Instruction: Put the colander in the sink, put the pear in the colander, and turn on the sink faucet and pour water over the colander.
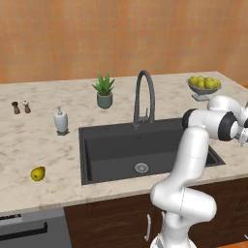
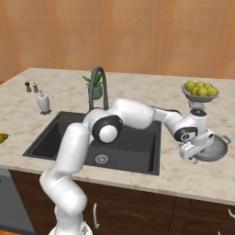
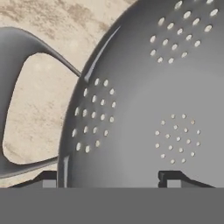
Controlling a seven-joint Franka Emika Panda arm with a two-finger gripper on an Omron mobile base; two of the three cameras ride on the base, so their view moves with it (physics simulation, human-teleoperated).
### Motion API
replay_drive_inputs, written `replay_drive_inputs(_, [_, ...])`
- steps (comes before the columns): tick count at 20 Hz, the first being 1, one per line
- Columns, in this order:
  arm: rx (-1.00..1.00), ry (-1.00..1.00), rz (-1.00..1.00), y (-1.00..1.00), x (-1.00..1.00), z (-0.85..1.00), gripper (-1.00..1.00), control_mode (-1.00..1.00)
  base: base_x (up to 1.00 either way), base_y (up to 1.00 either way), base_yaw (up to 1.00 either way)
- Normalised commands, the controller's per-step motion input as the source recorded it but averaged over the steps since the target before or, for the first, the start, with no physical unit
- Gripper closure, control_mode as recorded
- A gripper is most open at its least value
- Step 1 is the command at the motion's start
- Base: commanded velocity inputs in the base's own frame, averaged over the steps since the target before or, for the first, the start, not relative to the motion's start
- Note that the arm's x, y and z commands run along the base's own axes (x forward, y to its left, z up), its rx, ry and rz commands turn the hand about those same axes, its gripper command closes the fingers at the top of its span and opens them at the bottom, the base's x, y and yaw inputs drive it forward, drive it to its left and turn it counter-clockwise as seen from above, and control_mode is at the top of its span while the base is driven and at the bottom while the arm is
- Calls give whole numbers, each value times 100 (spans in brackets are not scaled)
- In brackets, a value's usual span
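Countertop (image 2: 137,183) right of the empty sink (image 2: 133,147): gripper (image 2: 197,153) fingers straddle the empty colander's (image 2: 215,149) rim, can't tell if clamped; fruit bowl (image 2: 199,93) full.

No legible text, label, brand mark, number or sign is found on any surface in the three views. The soap dispenser (image 1: 60,121), the salt and pepper shakers (image 1: 21,107) and the dark appliance front (image 1: 29,230) below the counter edge carry no readable marking.
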Motion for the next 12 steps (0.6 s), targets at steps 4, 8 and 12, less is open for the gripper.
replay_drive_inputs(4, [0, -5, 8, 3, -4, -10, 100, -100, 0, 0, 0])
replay_drive_inputs(8, [0, 0, 9, 22, -20, 10, 100, -100, 0, 0, 0])
replay_drive_inputs(12, [0, -5, 2, 33, -55, 31, 100, -100, 0, 0, 0])
